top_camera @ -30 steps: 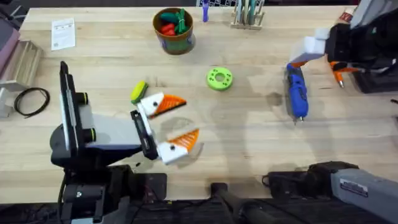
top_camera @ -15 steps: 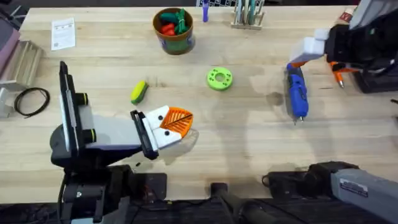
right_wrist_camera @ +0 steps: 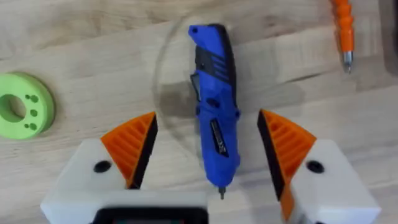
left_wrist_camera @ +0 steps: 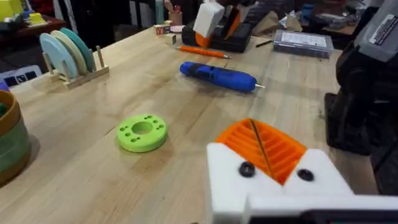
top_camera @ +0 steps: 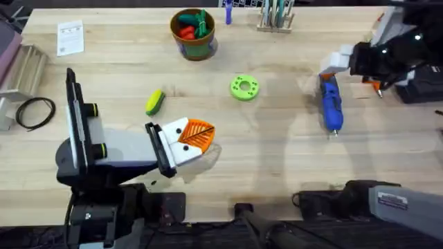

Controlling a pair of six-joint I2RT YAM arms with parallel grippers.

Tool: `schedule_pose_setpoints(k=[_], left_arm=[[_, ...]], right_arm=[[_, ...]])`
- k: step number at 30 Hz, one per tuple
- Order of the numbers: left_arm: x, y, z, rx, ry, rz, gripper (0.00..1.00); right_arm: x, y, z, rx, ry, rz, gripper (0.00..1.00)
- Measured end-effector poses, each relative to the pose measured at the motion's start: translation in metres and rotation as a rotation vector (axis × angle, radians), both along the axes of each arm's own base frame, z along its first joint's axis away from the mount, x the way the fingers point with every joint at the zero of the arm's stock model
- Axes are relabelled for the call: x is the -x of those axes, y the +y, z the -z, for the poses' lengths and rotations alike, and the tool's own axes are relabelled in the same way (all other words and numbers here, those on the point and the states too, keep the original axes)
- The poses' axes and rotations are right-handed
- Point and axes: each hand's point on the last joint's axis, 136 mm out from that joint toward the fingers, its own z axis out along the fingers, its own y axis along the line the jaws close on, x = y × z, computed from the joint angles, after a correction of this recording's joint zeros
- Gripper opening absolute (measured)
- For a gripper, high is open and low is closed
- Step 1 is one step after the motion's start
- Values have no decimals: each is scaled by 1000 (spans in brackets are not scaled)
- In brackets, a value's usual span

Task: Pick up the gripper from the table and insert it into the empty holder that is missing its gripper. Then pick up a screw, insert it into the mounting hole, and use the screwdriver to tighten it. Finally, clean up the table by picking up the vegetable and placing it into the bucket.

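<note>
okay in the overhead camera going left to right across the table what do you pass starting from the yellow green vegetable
vegetable → left gripper → green disc → screwdriver → orange pencil-like tool

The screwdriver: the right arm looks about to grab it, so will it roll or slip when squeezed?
The screwdriver looks like a rigid plastic body, so it probably won't flex. Its pen shape, lying flat on the table, could roll if nudged sideways. The right gripper straddles it with jaws open; ribbed pads likely hold it.
</note>
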Motion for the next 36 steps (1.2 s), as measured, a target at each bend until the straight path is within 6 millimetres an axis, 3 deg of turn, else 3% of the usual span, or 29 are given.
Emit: schedule_pose_setpoints(k=[12,22,36], left_arm=[[0,0,0,0,0,0,15],[0,0,0,0,0,0,15],[0,0,0,0,0,0,15]], right_arm=[[-19,-4,40,35,86,-105,974],[-22,-10,80,24,192,-108,970],[-22,-10,102,19,246,-108,959]])
